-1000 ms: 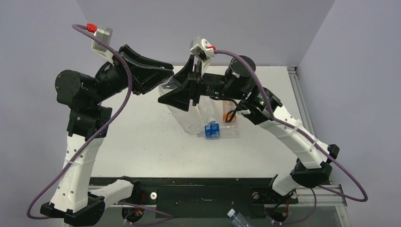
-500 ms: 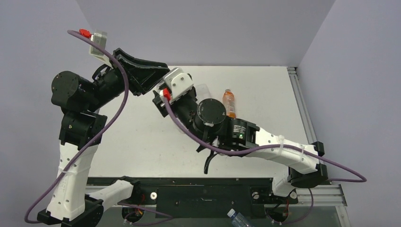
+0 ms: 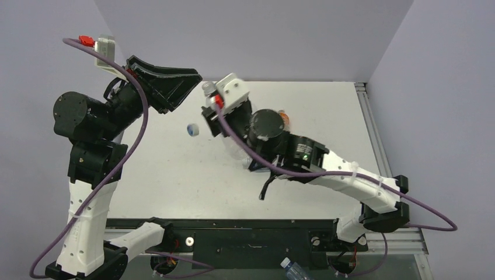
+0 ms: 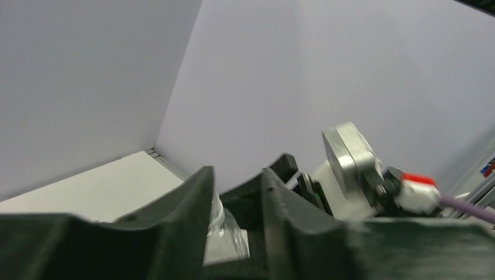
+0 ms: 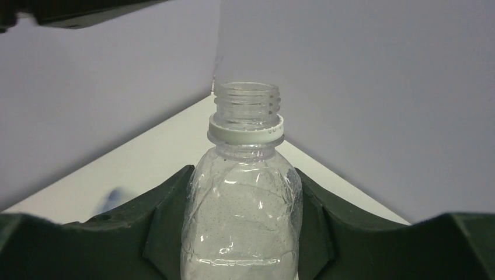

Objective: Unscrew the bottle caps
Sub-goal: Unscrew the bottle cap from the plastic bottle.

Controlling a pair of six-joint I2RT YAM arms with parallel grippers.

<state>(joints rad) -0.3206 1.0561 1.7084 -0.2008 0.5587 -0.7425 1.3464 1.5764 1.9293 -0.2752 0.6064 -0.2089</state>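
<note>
**While my right hand grips the bottle, its cap is off and loose**

Where the white table spreads out in front of me, both my arms reach over its far half. My left arm is lifted high and my right arm stretches low across from the right.

My right gripper is pinching the clear bottle. One finger presses each side of its crumpled body just under the shoulder, and the neck points away from my wrist. An orange bottle stands behind that arm, mostly hidden.

My left gripper is raised just beside the bottle's mouth. Its fingers are parted by a narrow gap with nothing in it.

The bottle's threads are bare, with only a white ring around the neck. The cap is a blurred blue-and-white spot over the tabletop, below my left gripper and just left of the bottle. I cannot tell if it is lying on the table or in the air.
</note>
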